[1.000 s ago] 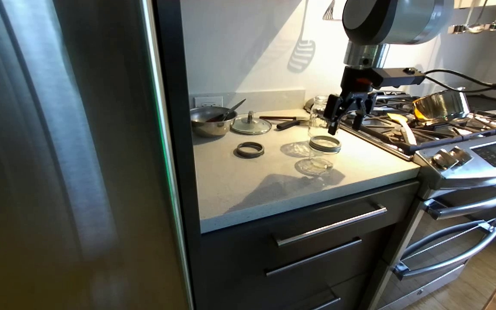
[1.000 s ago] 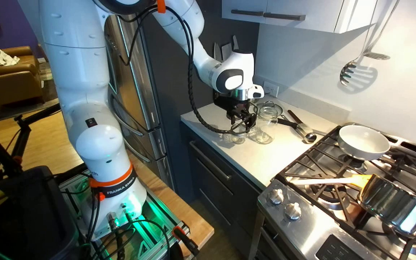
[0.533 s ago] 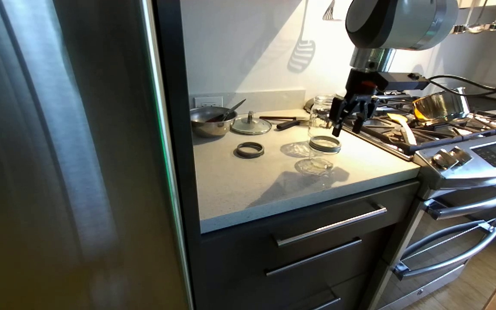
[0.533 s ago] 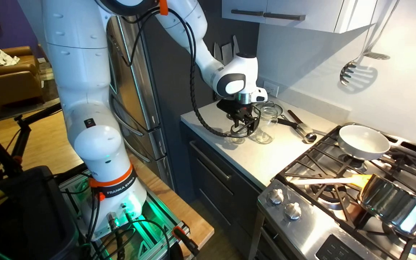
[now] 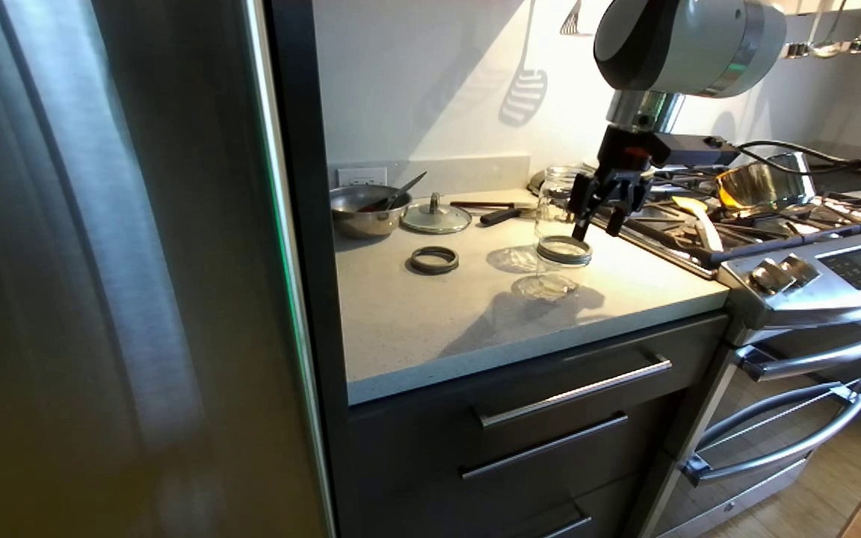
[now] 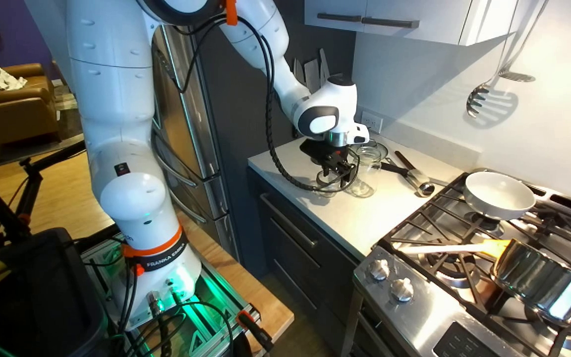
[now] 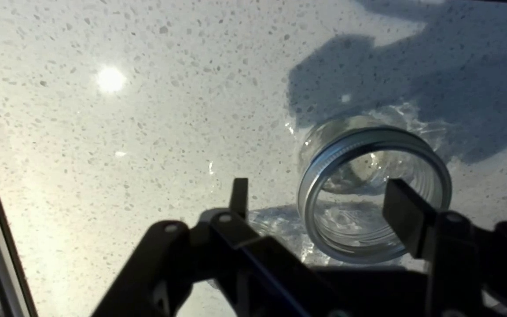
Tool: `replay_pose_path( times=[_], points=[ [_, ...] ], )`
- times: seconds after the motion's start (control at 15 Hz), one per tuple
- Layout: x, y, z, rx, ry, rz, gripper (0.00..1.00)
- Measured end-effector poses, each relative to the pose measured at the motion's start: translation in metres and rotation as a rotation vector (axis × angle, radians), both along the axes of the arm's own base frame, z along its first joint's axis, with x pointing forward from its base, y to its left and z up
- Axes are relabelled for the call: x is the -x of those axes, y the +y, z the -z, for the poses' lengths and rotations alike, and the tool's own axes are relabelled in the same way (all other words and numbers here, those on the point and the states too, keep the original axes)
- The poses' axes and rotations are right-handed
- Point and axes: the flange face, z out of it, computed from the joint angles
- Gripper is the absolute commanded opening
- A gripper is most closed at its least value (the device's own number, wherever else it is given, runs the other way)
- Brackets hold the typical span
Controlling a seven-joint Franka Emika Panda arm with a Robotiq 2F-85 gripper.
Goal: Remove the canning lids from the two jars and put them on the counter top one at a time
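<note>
One canning lid, a silver metal ring, sits on top of the small clear jar; ring and jar also show in the wrist view. The other lid lies flat on the pale counter top. A taller clear glass jar without a ring stands behind. My gripper is open and empty, just above the ringed jar. In the wrist view, the gripper's right finger overlaps the ring's opening, and its left finger is left of the ring, over the counter.
A steel pan, a glass pan lid and utensils lie along the back of the counter. The gas stove adjoins it, with a white bowl and a tilted pot. The fridge borders the other side.
The gripper has come down a little towards the ringed jar and turned slightly, staying open. The jars and both rings have not moved.
</note>
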Motion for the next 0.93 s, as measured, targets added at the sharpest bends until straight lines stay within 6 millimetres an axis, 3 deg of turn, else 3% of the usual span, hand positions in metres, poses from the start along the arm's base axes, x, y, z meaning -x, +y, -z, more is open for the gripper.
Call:
replay_pose_path(
  times=[0.27,0.93],
  points=[
    [-0.005,0.001,0.004,-0.012,-0.004,-0.009,0.57],
    [-0.011,0.001,0.011,-0.020,-0.001,-0.014,0.48]
  ],
)
